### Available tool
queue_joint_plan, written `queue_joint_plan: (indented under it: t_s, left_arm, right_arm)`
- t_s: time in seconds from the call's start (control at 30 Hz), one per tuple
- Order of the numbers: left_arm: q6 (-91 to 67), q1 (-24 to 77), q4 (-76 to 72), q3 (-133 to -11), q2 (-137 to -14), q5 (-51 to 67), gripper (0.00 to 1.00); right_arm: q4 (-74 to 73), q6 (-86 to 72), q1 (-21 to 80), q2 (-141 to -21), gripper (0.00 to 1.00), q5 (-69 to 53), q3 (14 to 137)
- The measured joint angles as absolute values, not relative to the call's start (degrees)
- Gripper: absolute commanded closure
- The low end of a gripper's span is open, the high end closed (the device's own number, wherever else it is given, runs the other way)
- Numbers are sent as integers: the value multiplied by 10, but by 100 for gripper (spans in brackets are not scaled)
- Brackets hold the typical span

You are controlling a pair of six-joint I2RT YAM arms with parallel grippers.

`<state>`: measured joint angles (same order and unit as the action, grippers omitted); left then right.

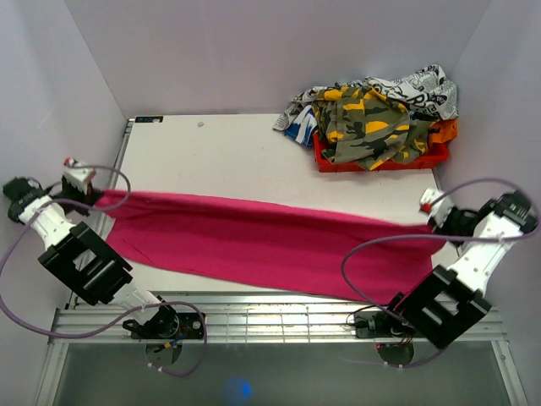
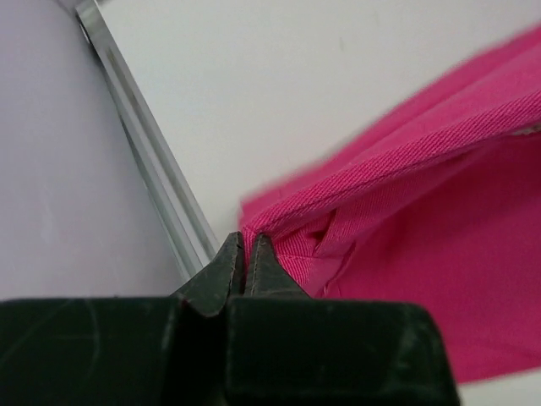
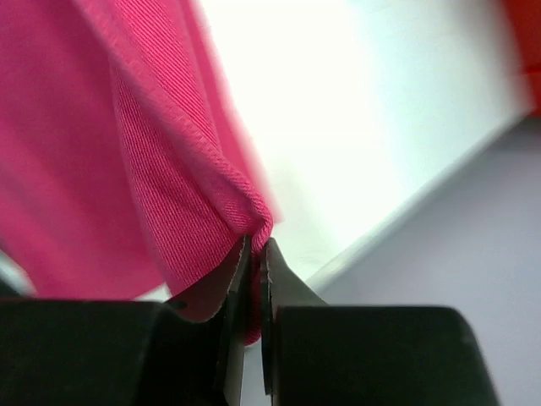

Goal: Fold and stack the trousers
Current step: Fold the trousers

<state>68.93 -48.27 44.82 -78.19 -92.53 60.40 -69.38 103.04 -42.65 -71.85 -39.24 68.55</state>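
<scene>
Starting at the left edge of the bench: got the left gripper sitting about halfway along that edge, jaws squeezed together on the very end of the trousers. Up close on the wrist cam, just two black fingertips pinching a hemmed pink corner, with the metal rail of the bench edge right beside them.

Moving across: trousers pulled out as one long magenta band over the near half of the bench, reaching from the left edge all the way to the right edge and slanting a bit toward the near right corner. Broad through the middle, staying wide nearly to each end. The gripped ends are held up clear of the bench.

Then at the right edge, the right gripper, jaws likewise clamped on the other end of the trousers. Shows on its wrist cam as a stitched fold of pink caught right between the tips.

Lastly, up in the far right corner, a red bin heaped with clothes, camo piece on top. Well apart from the trousers.
</scene>
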Motion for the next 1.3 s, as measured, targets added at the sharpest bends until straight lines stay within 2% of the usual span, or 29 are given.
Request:
queue_joint_plan:
  t_s: [0.17, 0.3, 0.5, 0.7, 0.9, 1.03, 1.13, 1.3]
  left_arm:
    - [876, -545, 477, -597, -935, 503, 100]
    - [936, -546, 470, -536, -969, 448, 100]
    - [918, -536, 484, -574, -988, 425, 100]
    - [862, -522, 516, -631, -1002, 423, 100]
    - [842, -503, 614, -754, -1016, 462, 100]
    - [868, -506, 689, -823, -1027, 474, 100]
    - [891, -510, 711, -828, -1027, 466, 100]
    - [899, -517, 646, -765, -1027, 419, 100]
  right_arm:
    - [-690, 1100, -454, -591, 92, -279, 403]
    - [-666, 1119, -454, -574, 92, -218, 319]
    - [-629, 1128, -454, -624, 92, -201, 344]
    - [-633, 1129, -454, -704, 92, -244, 486]
    - [-675, 1127, -457, -750, 92, -284, 585]
    - [-731, 1127, -502, -743, 92, -286, 587]
    - [-758, 1127, -544, -717, 92, -272, 565]
    - [-739, 1128, -585, -634, 92, -197, 424]
